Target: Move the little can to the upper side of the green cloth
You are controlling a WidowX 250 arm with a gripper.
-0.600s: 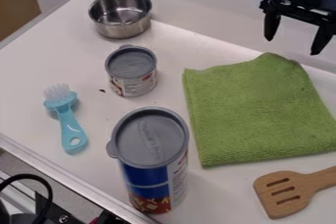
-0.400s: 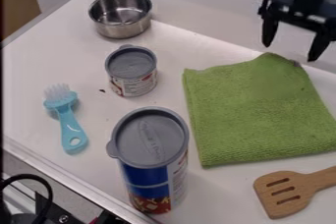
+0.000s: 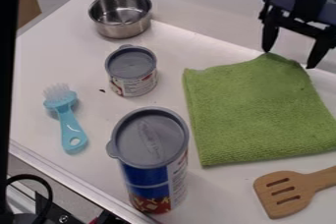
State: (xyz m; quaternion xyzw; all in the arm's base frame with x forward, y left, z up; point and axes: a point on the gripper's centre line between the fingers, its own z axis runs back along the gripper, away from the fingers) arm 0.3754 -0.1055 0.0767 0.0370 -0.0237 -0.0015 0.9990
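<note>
Little can (image 3: 133,73) stands near green cloth (image 3: 256,110); fingers (image 3: 269,37) hang apart.

We see pot (image 3: 121,31) shiny metal, little can (image 3: 138,87) matt plastic lid (image 3: 130,63), cloth (image 3: 256,107) rough, spatula (image 3: 277,203) smooth wood, brush (image 3: 70,125) glossy plastic.

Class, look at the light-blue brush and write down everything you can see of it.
The light-blue brush looks like smooth, glossy plastic. Pale, almost clear bristles stand in a cluster on its rounded head, and the handle widens towards its end, where there is a hole. It lies on the white tabletop, head towards the top of the view and handle end towards the bottom, to the left of the little can. Only the tabletop touches it.
</note>
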